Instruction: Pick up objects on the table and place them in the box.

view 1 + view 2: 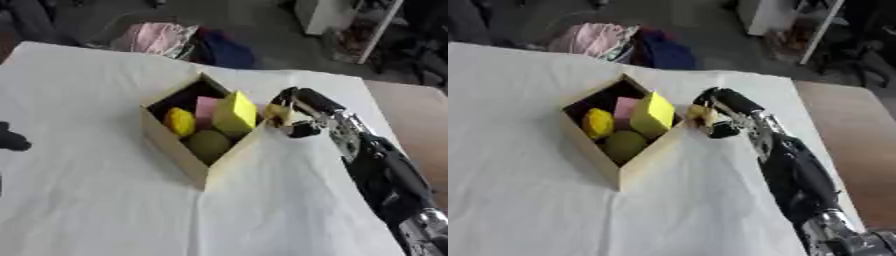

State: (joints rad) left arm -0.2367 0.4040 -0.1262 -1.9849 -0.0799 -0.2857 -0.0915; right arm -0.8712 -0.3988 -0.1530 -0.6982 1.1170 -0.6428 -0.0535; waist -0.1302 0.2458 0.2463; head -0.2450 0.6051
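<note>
A shallow wooden box (175, 147) stands cornerwise on the white table. Inside it lie a yellow block (234, 114), a pink block (206, 110), a yellow round fruit (180, 121) and a green round fruit (208, 143). My right hand (296, 107) hangs just beyond the box's right rim, its fingers curled round a small yellowish thing (698, 112) held close to the table top. A dark sliver of my left hand (10, 139) shows at the left edge of the left eye view; its fingers cannot be made out.
A white cloth (105, 200) covers the table. Beyond the far edge lie a pink bundle (156, 37) and a dark blue one (226, 50) on the floor. A brown surface (420, 115) borders the table on the right.
</note>
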